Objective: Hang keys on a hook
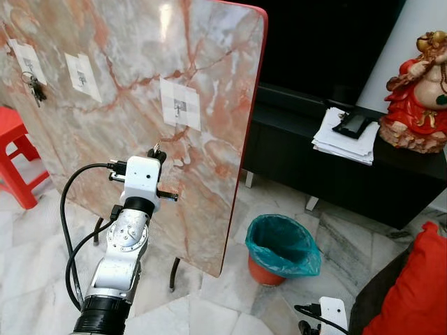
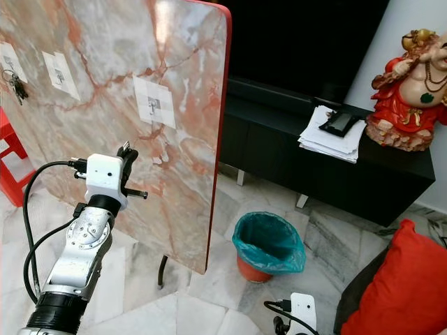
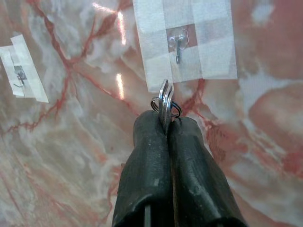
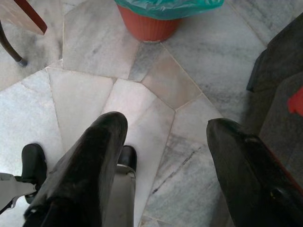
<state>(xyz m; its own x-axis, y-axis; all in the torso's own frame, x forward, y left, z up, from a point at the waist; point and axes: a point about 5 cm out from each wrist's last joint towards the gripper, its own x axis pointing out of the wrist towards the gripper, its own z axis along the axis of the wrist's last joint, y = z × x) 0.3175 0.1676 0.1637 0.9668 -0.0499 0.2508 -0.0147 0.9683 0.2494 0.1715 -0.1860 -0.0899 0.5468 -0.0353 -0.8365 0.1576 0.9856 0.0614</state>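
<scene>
Pinching keys (image 3: 165,101) in left gripper (image 3: 166,124)

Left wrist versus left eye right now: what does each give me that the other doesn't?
Left wrist: the keys and ring pinched between the closed fingers, just below the taped hook.

Left eye: another key bunch already hanging on the far-left hook, the teal-lined bin, the cabinet.

Both: the marble board and the target hook.

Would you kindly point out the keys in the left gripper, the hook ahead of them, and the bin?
keys (image 3: 165,100): left wrist view, on the key blades above the fingertips.
hook (image 3: 178,47): left wrist view, on its metal shank.
bin (image 1: 260,272): left eye view, on its orange wall.
</scene>
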